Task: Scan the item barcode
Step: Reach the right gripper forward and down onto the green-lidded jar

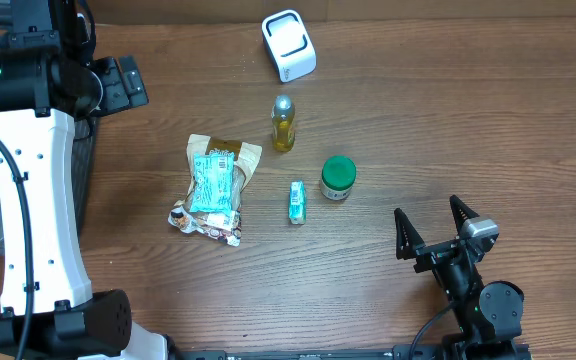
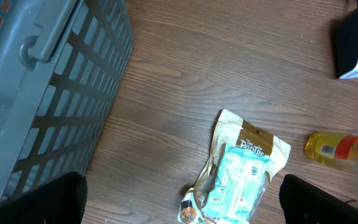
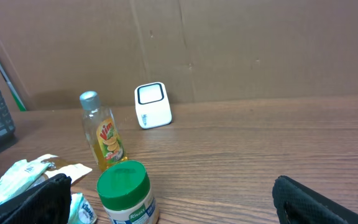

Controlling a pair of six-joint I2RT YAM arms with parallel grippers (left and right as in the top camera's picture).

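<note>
Two sets of fingers gape wide, both empty. The right gripper (image 1: 428,212) sits lower right in the overhead view. Beyond it, mid-frame, are a green-lidded jar (image 1: 338,177) and pouches (image 1: 213,185), then a yellow bottle (image 1: 283,125). The white scanner (image 1: 288,44) is top centre, the left gripper (image 2: 180,180) upper left.

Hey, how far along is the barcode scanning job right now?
Nothing looks done: the bottle, jar, snack pouch and small packet sit on the table, away from the white scanner. Nothing in hand: left gripper and right gripper are open, empty. Left: pick an item, present its barcode.
</note>
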